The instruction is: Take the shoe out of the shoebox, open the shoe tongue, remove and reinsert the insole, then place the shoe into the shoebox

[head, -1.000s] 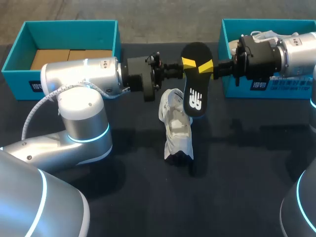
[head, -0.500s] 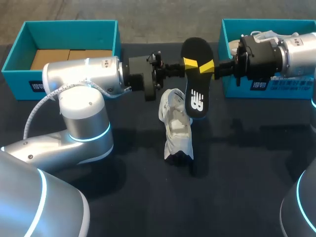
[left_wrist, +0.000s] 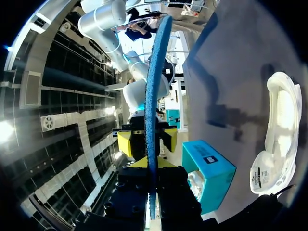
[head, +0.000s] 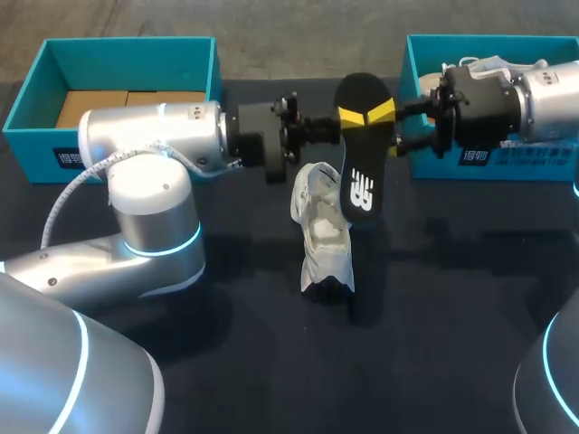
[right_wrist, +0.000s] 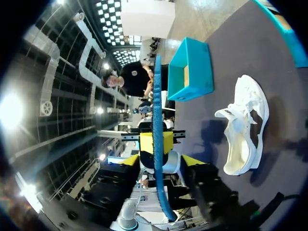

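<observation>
Above the middle of the table [head: 452, 298], the black insole [head: 358, 154] was held level in the air. The left gripper [right_wrist: 156, 143] was closed on its far part, one yellow tip pressed to each face. The right gripper [left_wrist: 148, 141] stood open around the same stretch from the opposite side, its fingers spread wide with a gap on either side, holding nothing. I judged the step in hand to be a change of grip between the two arms, ahead of putting the insole back into the shoe [head: 323, 231]. To do that well, the left clamp, the only hold on the insole, had to stay firm. The right gripper needed either to close squarely on the flat faces or to back straight out along its own line, so that no tip dragged the thin edge. The insole looked thin and bendy, so its free near end would likely sway. It would want a slow descent, entering the shoe's mouth end first and at a slant. The spare gripper would probably serve best steadying the shoe, which looked light enough to slide. The shoe lay on the table with its mouth upward, below the two grippers and a little nearer the robot, apart from both. In the head view the insole's near end was over one end of it. The left shoebox [head: 127, 42] sat at the far left, its brown floor showing. The right shoebox [head: 507, 163] lay under the right arm's wrist.
</observation>
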`<act>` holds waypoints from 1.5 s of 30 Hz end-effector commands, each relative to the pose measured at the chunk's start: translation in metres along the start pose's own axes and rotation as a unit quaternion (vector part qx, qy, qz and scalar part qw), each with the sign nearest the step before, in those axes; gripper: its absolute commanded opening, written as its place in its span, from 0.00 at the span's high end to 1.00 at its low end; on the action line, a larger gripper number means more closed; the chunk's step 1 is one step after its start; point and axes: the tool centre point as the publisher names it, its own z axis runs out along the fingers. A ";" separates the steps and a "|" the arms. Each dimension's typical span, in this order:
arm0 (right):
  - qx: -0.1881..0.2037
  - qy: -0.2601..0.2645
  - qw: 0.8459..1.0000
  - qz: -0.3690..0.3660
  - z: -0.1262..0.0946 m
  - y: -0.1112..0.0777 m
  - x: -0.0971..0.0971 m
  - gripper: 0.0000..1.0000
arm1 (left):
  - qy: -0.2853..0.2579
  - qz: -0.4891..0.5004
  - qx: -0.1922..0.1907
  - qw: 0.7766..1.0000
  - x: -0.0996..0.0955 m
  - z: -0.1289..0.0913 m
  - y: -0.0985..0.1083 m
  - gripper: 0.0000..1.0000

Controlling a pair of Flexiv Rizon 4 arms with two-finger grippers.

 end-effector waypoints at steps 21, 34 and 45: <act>-0.113 -0.124 0.985 -0.034 -0.068 -0.016 -0.025 0.00 | 0.015 -0.022 -0.012 1.000 -0.002 -0.019 0.003 1.00; -0.113 -0.124 0.985 -0.034 -0.068 -0.016 -0.025 0.00 | 0.012 -0.041 -0.025 0.999 -0.003 -0.027 0.006 1.00; -0.138 -0.212 0.967 -0.007 -0.083 -0.037 -0.053 0.00 | 0.008 -0.045 -0.027 0.999 -0.001 -0.030 0.010 1.00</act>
